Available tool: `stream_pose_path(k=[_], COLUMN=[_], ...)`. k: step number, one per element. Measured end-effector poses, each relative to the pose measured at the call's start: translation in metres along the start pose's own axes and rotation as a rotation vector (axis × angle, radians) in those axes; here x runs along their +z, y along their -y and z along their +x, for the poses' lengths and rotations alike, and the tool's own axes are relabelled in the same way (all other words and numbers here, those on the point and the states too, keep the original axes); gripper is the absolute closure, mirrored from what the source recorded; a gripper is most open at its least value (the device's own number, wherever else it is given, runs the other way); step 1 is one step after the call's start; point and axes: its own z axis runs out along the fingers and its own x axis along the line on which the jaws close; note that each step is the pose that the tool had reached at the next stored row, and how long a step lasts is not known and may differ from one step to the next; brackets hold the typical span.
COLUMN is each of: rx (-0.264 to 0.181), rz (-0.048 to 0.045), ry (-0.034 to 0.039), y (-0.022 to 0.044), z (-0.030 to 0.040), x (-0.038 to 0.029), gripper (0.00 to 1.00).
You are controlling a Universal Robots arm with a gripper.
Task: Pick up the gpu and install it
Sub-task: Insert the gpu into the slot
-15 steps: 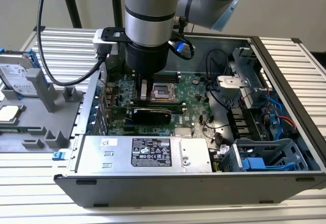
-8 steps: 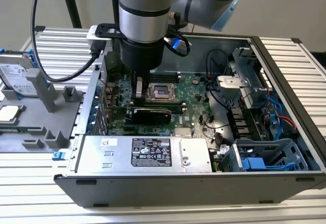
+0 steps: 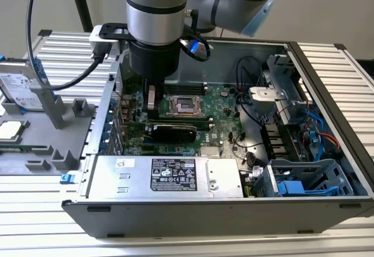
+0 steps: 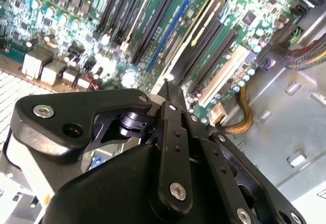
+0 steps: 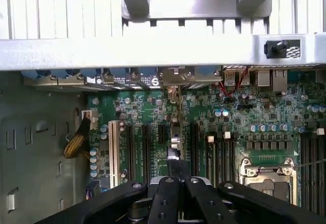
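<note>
The black two-fingered gripper point(image 3: 153, 108) is hanging directly over the flat rectangular gpu point(image 3: 170, 131), black-covered and standing on edge in the green motherboard point(image 3: 219, 120), long axis running left-right in the exterior view, its fingers closed together, not gripping the card's top edge.

The arm point(image 3: 155, 23) points straight down, its claw point(image 5: 174, 169) pinched shut with nothing in it.
</note>
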Motion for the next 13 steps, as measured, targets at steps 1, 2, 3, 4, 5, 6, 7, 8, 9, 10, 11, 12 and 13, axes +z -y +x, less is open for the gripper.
stream_pose_path(k=[1,2,3,4,5,6,7,8,9,10,11,12,13], rx=[0.000,0.000,0.000,0.000,0.000,0.000,0.000,0.000,0.000,0.000,0.000,0.000,0.000], rz=[0.0001,0.0000,0.0000,0.0000,0.0000,0.0000,0.0000,0.0000,0.0000,0.0000,-0.0001,-0.0001,-0.0001], ry=[0.0001,0.0001,0.0000,0.0000,0.0000,0.0001,0.0000,0.0000,0.0000,0.0000,-0.0001,0.0000,0.0001], y=[-0.0020,-0.0045,-0.0073,-0.0101,-0.0132,-0.0169,-0.0197,-0.0223,-0.0247,-0.0258,-0.0265,-0.0276,-0.0292], z=[0.0001,0.0002,0.0003,0.0004,0.0006,0.0007,0.0008,0.0010,0.0011,0.0011,0.0011,0.0011,0.0011], x=[-0.0004,-0.0007,-0.0008,-0.0009,-0.0008,-0.0007,-0.0007,-0.0007,-0.0007,-0.0010,-0.0015,-0.0017,-0.0018], gripper=[1.00,1.00,1.00,1.00,1.00,1.00,1.00,1.00,1.00,1.00,1.00,1.00,1.00])
